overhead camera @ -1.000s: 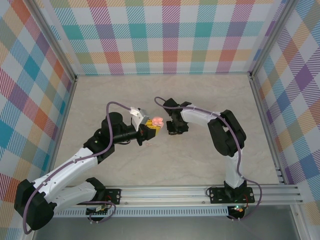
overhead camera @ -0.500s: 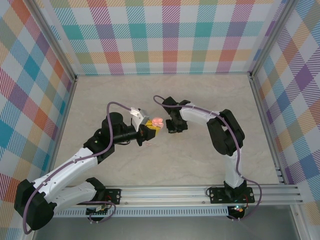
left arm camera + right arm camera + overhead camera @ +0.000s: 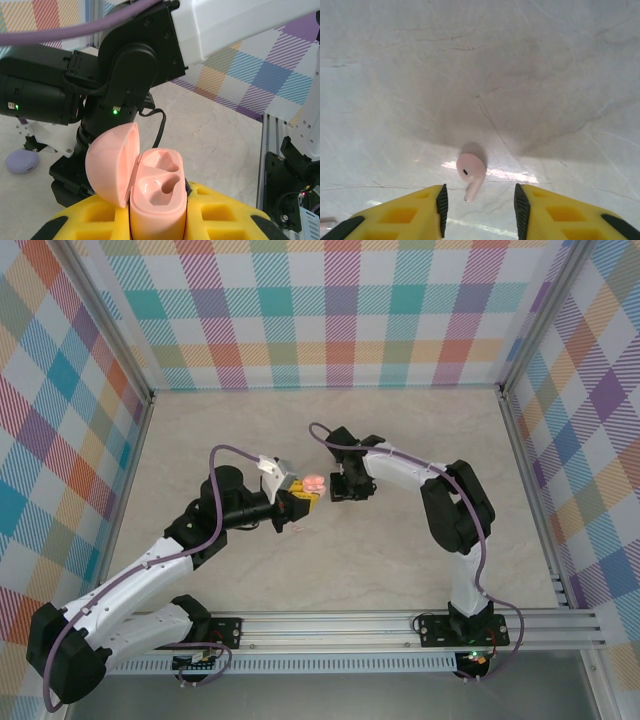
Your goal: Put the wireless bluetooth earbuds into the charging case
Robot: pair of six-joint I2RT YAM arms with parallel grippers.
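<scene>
**Friend:** Where is the pink earbud (image 3: 471,172)?

**Me:** It lies loose on the worktop (image 3: 545,75), near the middle. It sits between the yellow fingers (image 3: 410,212) of my right gripper (image 3: 481,202). They stand apart and hold nothing.

**Friend:** What could go wrong?

**Me:** It is tiny and smooth. If I pinch crooked, it may pop out and skid away. My left gripper (image 3: 157,217) squeezes the open pink case (image 3: 157,192). A bump could knock it loose.

Left arm (image 3: 140,573), right arm (image 3: 400,471): white shells, black joints, purple cable (image 3: 226,447) along each; yellow fingers (image 3: 400,214), black pads (image 3: 442,204); green LED (image 3: 115,112) lit.
</scene>
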